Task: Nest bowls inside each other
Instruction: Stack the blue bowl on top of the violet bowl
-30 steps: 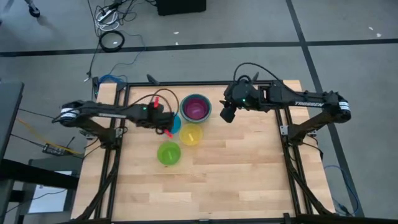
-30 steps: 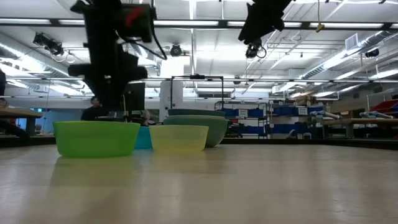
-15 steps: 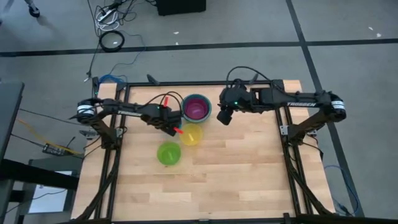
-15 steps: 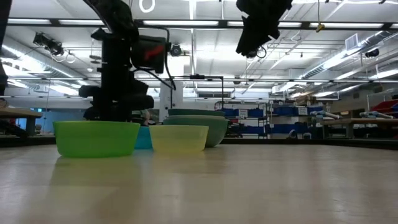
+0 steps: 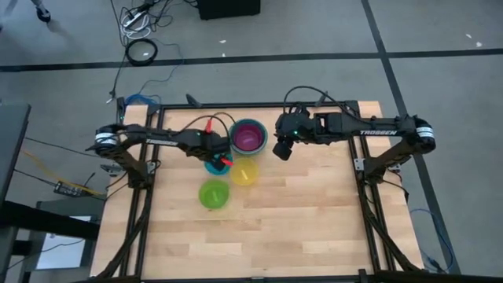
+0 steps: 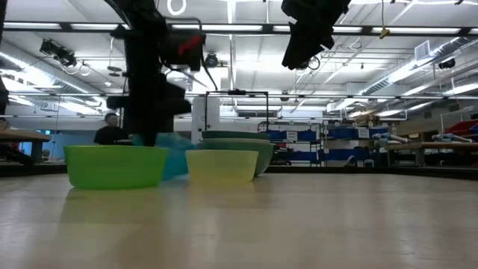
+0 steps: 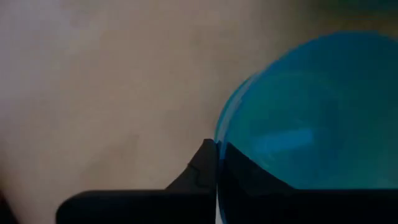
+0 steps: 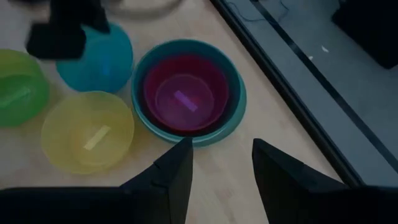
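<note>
on the tabletop [image 5: 299, 220], toward its back edge, the left gripper [image 5: 217, 161] is clenching the rim of the blue bowl [image 7: 305, 118] (tipped up off the wood in the low view), beside the yellow bowl [image 5: 244, 172] and lime-green bowl [image 5: 213, 194]. the right gripper [image 8: 217, 165] is hovering with its fingers parted beside the nested stack, whose purple bowl [image 8: 185, 93] is sitting innermost.

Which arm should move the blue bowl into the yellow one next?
Left. The left gripper is already shut on the blue bowl rim, right beside the yellow bowl. The right gripper hangs open, raised beyond the nested stack.
</note>
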`<state>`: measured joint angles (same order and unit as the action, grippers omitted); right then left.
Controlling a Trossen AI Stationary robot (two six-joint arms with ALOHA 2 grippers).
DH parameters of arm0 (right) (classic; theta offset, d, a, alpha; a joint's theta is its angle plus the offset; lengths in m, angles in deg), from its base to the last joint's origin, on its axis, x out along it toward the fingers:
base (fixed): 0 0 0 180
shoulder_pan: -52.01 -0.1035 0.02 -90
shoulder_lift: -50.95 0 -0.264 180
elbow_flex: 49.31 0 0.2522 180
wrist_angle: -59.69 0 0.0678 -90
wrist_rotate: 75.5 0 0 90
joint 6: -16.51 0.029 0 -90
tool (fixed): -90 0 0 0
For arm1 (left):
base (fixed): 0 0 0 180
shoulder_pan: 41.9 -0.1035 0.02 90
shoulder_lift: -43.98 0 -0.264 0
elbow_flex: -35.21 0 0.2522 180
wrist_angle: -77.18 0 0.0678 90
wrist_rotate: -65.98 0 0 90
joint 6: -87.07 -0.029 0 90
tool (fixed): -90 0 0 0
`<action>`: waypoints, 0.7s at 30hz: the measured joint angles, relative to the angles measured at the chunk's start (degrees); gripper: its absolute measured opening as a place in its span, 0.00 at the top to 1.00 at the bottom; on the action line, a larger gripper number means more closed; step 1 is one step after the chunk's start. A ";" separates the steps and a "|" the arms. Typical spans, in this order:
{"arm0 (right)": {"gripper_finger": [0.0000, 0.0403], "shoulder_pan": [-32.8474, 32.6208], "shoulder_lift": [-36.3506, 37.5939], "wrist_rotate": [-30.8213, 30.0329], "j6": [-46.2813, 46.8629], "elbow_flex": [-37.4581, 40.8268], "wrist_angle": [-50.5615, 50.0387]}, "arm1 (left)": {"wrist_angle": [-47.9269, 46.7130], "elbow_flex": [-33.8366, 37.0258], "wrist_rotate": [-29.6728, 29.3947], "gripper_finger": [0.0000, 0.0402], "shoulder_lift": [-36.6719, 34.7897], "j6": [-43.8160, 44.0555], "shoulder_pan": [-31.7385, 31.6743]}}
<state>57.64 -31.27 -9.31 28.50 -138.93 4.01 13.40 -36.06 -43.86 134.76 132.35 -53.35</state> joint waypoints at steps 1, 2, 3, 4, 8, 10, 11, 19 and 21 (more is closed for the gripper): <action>0.62 0.00 -0.02 0.00 0.16 0.00 -0.33 | -0.34 -0.52 -0.77 0.99 -1.64 -0.16 0.20; 0.62 0.00 -0.02 0.00 0.37 0.01 -0.53 | -0.63 -1.25 -1.51 0.99 -3.07 -0.30 0.42; 0.62 0.00 -0.02 -0.01 0.49 0.00 -0.52 | -0.88 -2.19 -2.30 0.99 -4.84 -0.41 0.65; 0.62 0.00 -0.02 -0.02 0.69 -0.01 -0.62 | -1.00 -3.17 -3.03 0.99 -6.52 -0.82 0.91; 0.62 0.00 -0.02 -0.03 1.05 0.00 -0.70 | 0.47 -7.05 -5.02 0.99 -10.28 -5.05 1.14; 0.62 0.00 -0.02 -0.04 1.49 0.01 -0.76 | 1.30 -9.11 -5.67 0.99 -10.09 -7.22 0.99; 0.62 0.00 -0.02 -0.04 1.76 0.00 -0.76 | 2.20 -9.98 -5.89 0.99 -9.42 -8.25 0.74; 0.62 -0.17 -0.02 -0.04 2.90 -0.01 -1.89 | 10.05 -13.87 -4.66 0.98 0.50 -15.15 -4.00; 0.62 -0.26 -0.02 -0.04 2.90 0.01 -1.99 | 10.20 -14.97 -4.17 0.96 2.28 -15.32 -5.37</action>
<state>57.38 -31.29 -9.35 31.41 -138.92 2.03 23.59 -51.03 -48.03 137.04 117.03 -58.72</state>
